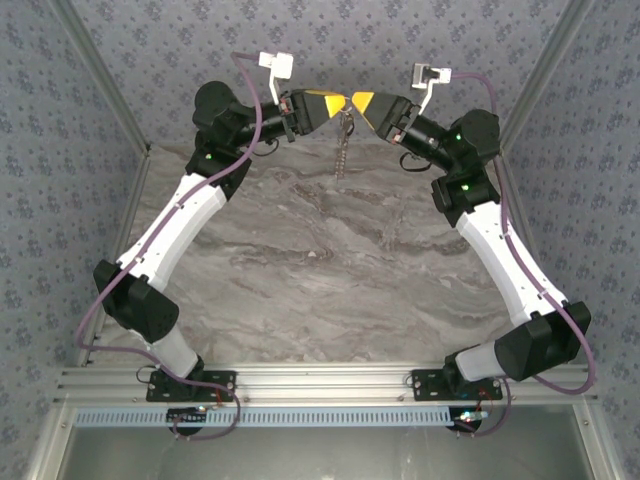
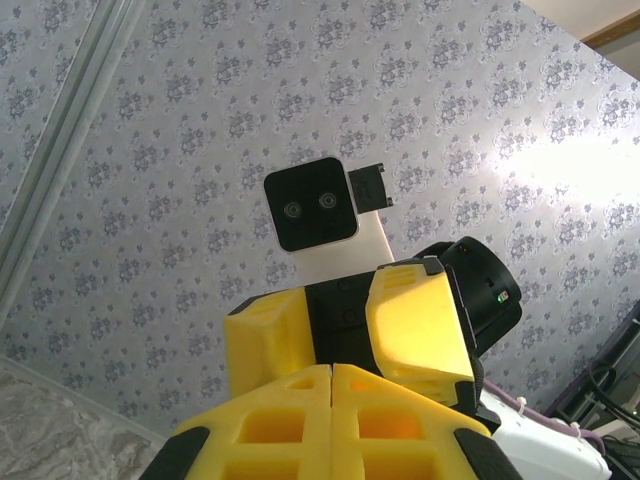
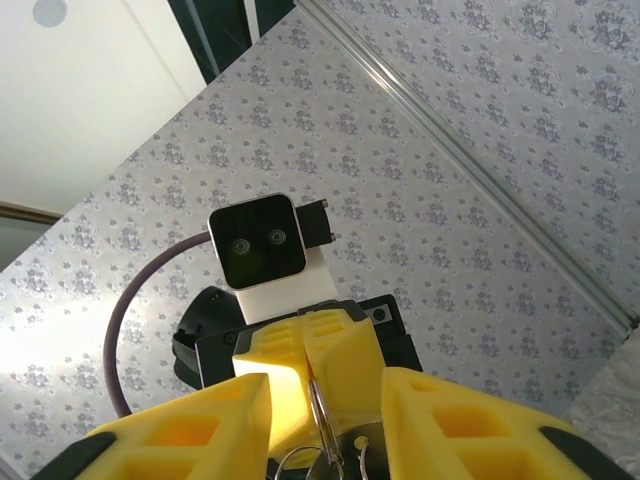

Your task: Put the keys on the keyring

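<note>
Top external view showed the keyring [image 1: 342,140] hanging with its long axis vertical, its top clenched in the left pincer [image 1: 338,102], the right pincer [image 1: 357,102] parted, tip to tip beside it.

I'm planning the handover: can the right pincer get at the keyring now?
Probably yes. The keyring hangs from the shut left pincer, and its wire runs straight into the gap between the right pincer's open fingers, with nothing between.

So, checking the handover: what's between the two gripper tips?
The keyring, hanging in the gap between left gripper and right gripper in the top view; the right wrist view shows its wire loops there too.
</note>
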Robot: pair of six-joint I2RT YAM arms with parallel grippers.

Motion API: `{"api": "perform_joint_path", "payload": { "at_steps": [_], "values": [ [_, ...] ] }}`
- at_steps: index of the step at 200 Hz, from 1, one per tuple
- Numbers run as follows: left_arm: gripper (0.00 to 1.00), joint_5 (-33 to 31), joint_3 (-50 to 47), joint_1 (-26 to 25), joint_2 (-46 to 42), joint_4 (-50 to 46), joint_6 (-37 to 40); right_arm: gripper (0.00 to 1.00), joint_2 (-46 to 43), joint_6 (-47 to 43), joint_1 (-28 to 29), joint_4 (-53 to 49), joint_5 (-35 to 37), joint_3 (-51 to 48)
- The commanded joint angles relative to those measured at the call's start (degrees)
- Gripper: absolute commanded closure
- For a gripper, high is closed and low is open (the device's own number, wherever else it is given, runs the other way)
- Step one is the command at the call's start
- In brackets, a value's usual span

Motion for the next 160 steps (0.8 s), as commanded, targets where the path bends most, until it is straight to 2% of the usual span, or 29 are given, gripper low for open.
{"api": "perform_joint_path", "payload": {
  "at_steps": [1, 39, 63, 85, 93, 112, 143, 160],
  "values": [
    [1.0, -0.16, 0.34, -0.21, -1.45, 1.92, 0.86, 0.68, -0.37, 0.42, 0.58, 1.98, -0.72, 0.37],
    [1.0, -0.15, 0.34, -0.22, -1.39, 1.93, 0.86, 0.69, 0.14, 0.15, 0.82, 1.51, -1.08, 0.46],
    [1.0, -0.13, 0.42, -0.29, -1.44, 2.06, 0.85, 0.77, 0.34, 0.14, 1.05, 1.33, -1.16, 0.46],
    [1.0, -0.11, 0.51, -0.22, -1.31, 2.13, 0.86, 0.78, 0.69, 0.01, 1.1, 1.1, -1.55, 0.63],
    [1.0, -0.15, 0.56, -0.23, -1.35, 2.1, 0.82, 0.82, 0.73, 0.06, 1.23, 1.19, -1.6, 0.63],
    [1.0, -0.15, 0.51, -0.28, -1.35, 2.1, 0.86, 1.0, 0.87, 0.04, 1.17, 1.11, -1.88, 0.8],
    [1.0, -0.07, 0.68, -0.1, -1.35, 1.23, 1.29, 1.0, 0.81, -0.67, 0.47, -0.13, -2.85, 0.92],
    [0.8, -0.2, 1.03, 0.66, -1.99, -1.99, 3.42, 1.0, 0.77, -1.32, -1.06, -1.55, -4.44, 1.12]
  ]
}}
